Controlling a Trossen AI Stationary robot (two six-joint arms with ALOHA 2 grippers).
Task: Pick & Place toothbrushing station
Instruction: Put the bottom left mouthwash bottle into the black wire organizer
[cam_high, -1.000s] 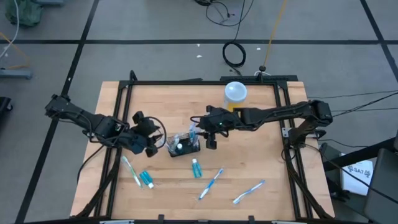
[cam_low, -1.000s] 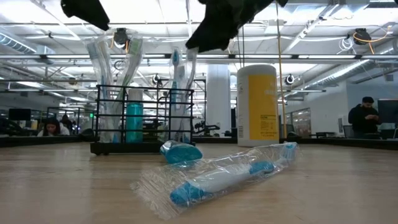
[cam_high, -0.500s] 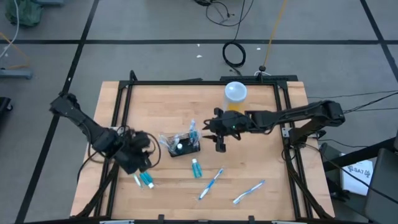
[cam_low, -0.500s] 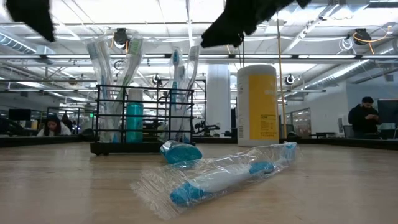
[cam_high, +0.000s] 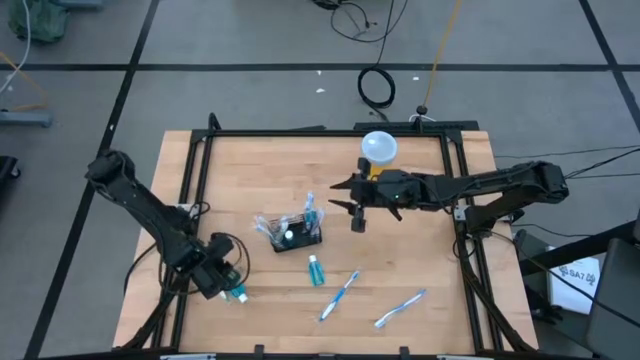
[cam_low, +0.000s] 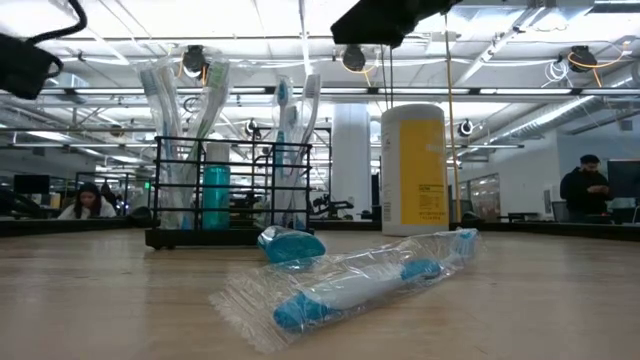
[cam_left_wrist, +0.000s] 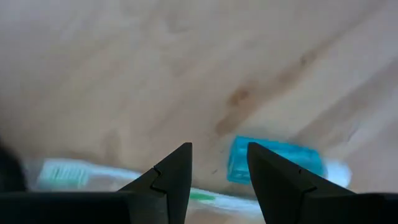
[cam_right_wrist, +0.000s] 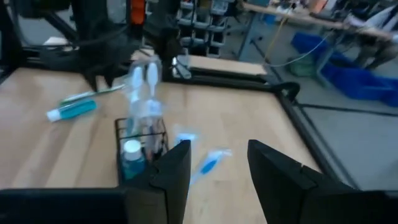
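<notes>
Far left on the table: left gripper, jaws open and holding nothing, low over a teal tube and a toothbrush lying flat. Near the middle: black wire basket standing with toothbrushes and a tube inside. Just in front: another teal tube and two wrapped toothbrushes lying loose. Right of the basket: right gripper, up in the air, jaws open, empty. Behind: yellow tub.

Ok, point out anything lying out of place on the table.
Several pieces lie loose on the table, outside the basket: two wrapped toothbrushes, a teal tube, and another tube with a toothbrush by the left gripper.
</notes>
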